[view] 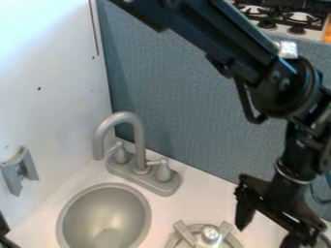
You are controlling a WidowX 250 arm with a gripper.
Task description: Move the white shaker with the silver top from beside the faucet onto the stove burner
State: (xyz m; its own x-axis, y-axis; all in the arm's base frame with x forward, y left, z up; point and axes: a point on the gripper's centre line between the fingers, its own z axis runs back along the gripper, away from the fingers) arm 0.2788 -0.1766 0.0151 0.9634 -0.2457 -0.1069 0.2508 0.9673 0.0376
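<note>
Arm enters over the top of the view, bends at the right side and drops toward the table [200, 181]. My end effector [265, 237] hangs over the table near the edge that runs along the blue-grey panel [194, 87]. Its fingers are spread, tips pointing down; I see nothing held between them. Nearest item is the round grey burner [186, 233], just beside my nearer fingertip as seen in the view; contact or gap between the two cannot be determined from this angle. Burner lies on the table, partly cut off by the view's lower edge, with raised bars around a shiny rounded piece [210, 233] at its middle. Beside it, toward the table edge at the white wall [48, 97], the oval grey sink [103, 215] is set into the surface. Behind the sink, near the corner where panel and wall meet, stands the grey faucet [139, 138]: upright, hooked spout, one handle [120, 153] on one side and a second handle [164, 172] on the other, all on a shared base [143, 180]. A grey bracket [19, 170] is on the white wall. Beyond the panel, a stovetop [281, 17] with dark grates and knobs. Dark object [5, 232] at the lower left of the view, mostly cut off; identity unclear.
</note>
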